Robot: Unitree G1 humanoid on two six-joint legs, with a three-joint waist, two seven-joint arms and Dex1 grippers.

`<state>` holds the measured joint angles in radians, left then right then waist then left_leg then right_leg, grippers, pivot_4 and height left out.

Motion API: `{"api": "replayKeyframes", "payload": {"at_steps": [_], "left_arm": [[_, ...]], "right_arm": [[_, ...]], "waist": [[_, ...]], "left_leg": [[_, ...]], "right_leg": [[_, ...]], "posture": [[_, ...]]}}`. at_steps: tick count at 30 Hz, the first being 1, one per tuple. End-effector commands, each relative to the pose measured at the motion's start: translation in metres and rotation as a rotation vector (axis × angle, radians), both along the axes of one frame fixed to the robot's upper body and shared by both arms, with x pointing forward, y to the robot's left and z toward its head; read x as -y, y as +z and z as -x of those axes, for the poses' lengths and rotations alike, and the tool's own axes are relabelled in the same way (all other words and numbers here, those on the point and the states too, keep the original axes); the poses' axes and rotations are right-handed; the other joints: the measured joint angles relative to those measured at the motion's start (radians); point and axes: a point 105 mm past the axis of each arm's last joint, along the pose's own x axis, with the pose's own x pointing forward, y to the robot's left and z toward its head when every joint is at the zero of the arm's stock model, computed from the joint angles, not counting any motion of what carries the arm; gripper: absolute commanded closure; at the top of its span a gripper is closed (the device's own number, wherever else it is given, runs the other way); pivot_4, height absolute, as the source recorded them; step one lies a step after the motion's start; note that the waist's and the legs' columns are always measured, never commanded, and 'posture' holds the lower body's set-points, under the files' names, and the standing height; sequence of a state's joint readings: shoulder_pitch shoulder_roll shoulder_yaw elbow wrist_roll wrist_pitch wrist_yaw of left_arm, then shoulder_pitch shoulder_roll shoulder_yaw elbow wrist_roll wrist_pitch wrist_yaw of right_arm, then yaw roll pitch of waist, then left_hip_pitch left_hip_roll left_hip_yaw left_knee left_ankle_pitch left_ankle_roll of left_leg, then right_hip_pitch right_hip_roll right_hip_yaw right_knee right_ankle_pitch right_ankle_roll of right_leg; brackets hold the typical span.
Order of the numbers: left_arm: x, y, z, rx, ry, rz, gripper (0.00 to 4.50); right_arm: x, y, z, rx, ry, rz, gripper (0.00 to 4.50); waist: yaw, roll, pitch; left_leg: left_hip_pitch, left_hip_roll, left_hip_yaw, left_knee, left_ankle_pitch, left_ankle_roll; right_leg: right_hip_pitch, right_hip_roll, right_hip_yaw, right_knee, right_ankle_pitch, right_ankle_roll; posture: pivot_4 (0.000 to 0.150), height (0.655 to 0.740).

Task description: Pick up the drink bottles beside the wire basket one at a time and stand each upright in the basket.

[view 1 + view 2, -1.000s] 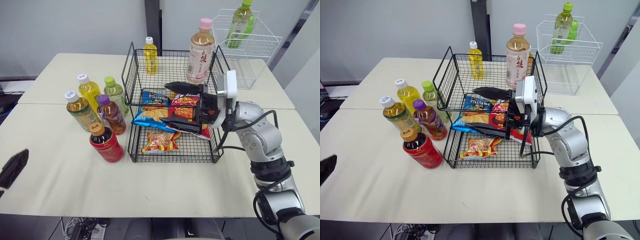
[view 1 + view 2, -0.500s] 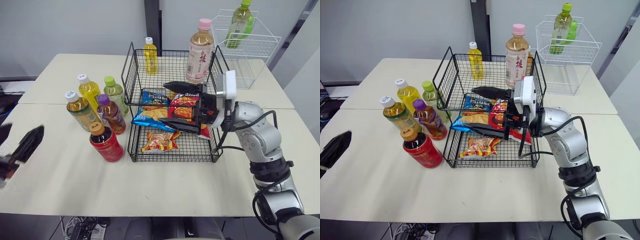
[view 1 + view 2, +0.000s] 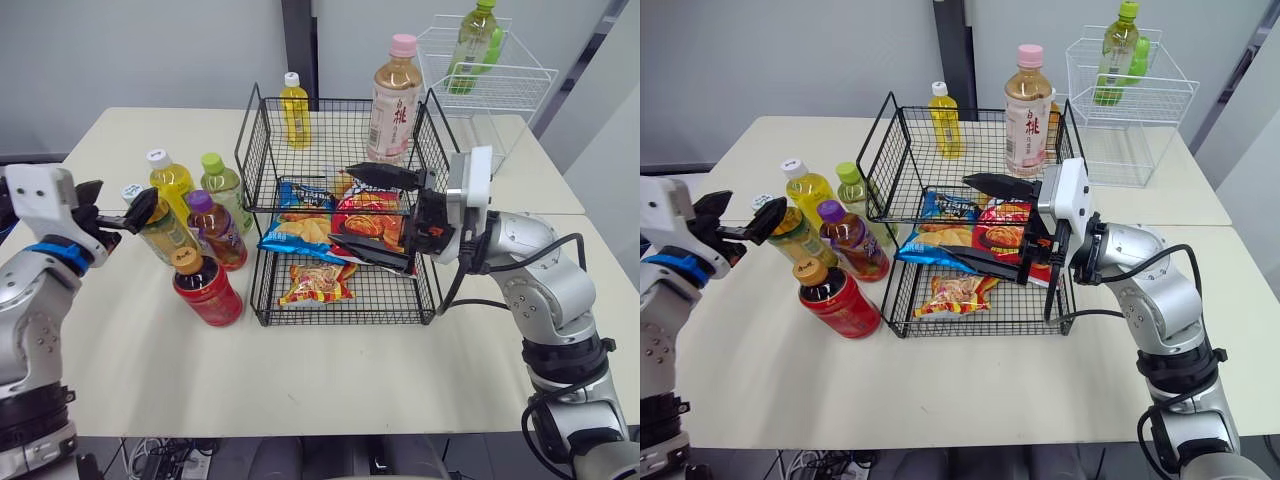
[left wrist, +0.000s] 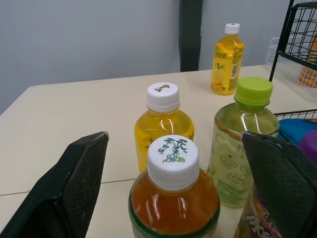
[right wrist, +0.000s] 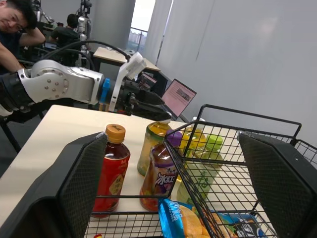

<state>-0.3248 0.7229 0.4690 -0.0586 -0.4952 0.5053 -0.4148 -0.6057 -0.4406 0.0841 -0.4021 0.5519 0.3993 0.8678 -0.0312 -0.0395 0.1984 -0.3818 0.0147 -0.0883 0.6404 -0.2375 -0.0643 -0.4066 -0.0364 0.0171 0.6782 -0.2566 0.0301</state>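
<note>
Several bottles stand left of the black two-tier wire basket (image 3: 262, 150): a yellow one (image 3: 170, 182), a green-capped one (image 3: 224, 186), an amber tea bottle with a white cap (image 3: 166, 232), a purple-capped one (image 3: 215, 228) and a red one (image 3: 205, 292). My left gripper (image 3: 112, 205) is open, its fingers (image 4: 74, 188) either side of the amber bottle's cap (image 4: 173, 157) without touching it. My right gripper (image 3: 346, 208) is open and empty, held at the basket's front over the snack bags. A pink-capped bottle (image 3: 392, 98) stands upright in the upper tier.
Snack bags (image 3: 310, 228) lie in the basket's lower tier. A small yellow bottle (image 3: 293, 110) stands at the basket's back left corner. A white wire basket (image 3: 500, 85) holding a green bottle (image 3: 473, 35) sits at the back right. People (image 5: 20, 22) and a laptop (image 5: 177, 96) are beyond the table.
My left arm has come up from the lower left, and its open gripper now brackets the amber bottle's cap. The right gripper has stayed at the basket.
</note>
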Motion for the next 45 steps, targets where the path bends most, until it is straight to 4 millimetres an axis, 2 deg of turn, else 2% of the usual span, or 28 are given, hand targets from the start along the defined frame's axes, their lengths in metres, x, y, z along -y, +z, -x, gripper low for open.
{"api": "replayKeyframes", "payload": {"at_steps": [1,12,20,22,28,30,33,35,40,45], "left_arm": [[0.002,0.004,-0.011,0.032,0.012,-0.034,0.05],[0.011,-0.001,-0.025,0.014,-0.032,-0.032,0.05],[0.007,-0.003,-0.026,0.005,-0.016,-0.031,2.66],[0.005,-0.005,-0.025,-0.002,-0.004,-0.034,3.12],[-0.004,0.0,-0.021,0.012,0.021,-0.028,3.12],[-0.001,0.014,-0.017,0.061,-0.019,-0.007,3.12],[0.012,0.047,-0.006,0.154,-0.136,-0.047,3.12],[0.012,0.068,0.003,0.195,-0.179,-0.059,3.12],[0.025,0.112,0.024,0.197,-0.338,-0.14,3.12],[0.051,0.184,0.039,0.283,-0.54,-0.124,3.12]], "right_arm": [[0.007,0.011,0.008,0.05,-0.025,-0.019,0.0],[0.012,0.011,0.011,0.05,-0.067,-0.007,0.0],[0.013,0.012,0.01,0.047,-0.073,-0.011,0.0],[0.014,0.012,0.01,0.047,-0.073,-0.011,0.0],[0.012,0.012,0.01,0.048,-0.067,-0.011,0.0],[0.012,0.012,0.009,0.054,-0.07,-0.014,0.0],[0.013,0.014,0.008,0.062,-0.083,-0.033,0.0],[0.014,0.016,0.008,0.07,-0.096,-0.049,0.0],[0.017,0.017,0.004,0.108,-0.149,-0.08,0.0],[0.017,0.018,-0.002,0.141,-0.213,-0.112,0.0]], "waist": [[0.001,0.0,0.0],[0.0,0.0,0.0],[0.0,0.0,0.0],[0.0,0.0,0.0],[0.0,0.0,0.0],[0.0,0.0,0.0],[0.0,-0.001,0.001],[0.0,-0.001,0.001],[-0.001,-0.003,0.003],[0.006,-0.005,0.004]], "left_leg": [[0.0,0.0,0.0,0.0,0.0,0.0],[0.0,0.0,0.0,0.0,0.0,0.0],[0.0,0.0,0.0,0.0,0.0,0.0],[0.0,0.0,0.0,0.0,0.0,0.0],[0.0,0.0,0.0,0.0,0.0,0.0],[0.0,0.0,0.0,0.0,0.0,0.0],[-0.001,0.0,-0.001,-0.001,0.0,0.0],[-0.003,0.0,-0.001,-0.001,0.0,0.0],[-0.004,0.0,-0.001,-0.002,0.0,0.0],[-0.007,0.0,-0.005,-0.003,0.0,0.0]], "right_leg": [[0.0,0.0,0.0,0.0,0.0,0.0],[0.0,0.0,0.0,0.0,0.0,0.001],[0.0,0.0,0.0,0.0,0.0,0.001],[0.0,0.0,0.0,0.0,-0.001,0.002],[0.0,-0.001,0.0,-0.001,-0.003,0.005],[0.0,-0.001,0.0,-0.001,-0.003,0.005],[-0.001,0.0,-0.001,-0.001,-0.003,0.005],[-0.002,0.0,-0.001,-0.001,-0.002,0.004],[-0.004,0.0,-0.001,-0.002,-0.003,0.005],[-0.003,0.0,-0.005,-0.004,-0.003,0.005]], "posture": [[0.15,0.74],[0.15,0.74],[0.15,0.74],[0.15,0.74],[0.15,0.74],[0.15,0.74],[0.15,0.74],[0.15,0.74],[0.15,0.74],[0.15,0.74]]}}
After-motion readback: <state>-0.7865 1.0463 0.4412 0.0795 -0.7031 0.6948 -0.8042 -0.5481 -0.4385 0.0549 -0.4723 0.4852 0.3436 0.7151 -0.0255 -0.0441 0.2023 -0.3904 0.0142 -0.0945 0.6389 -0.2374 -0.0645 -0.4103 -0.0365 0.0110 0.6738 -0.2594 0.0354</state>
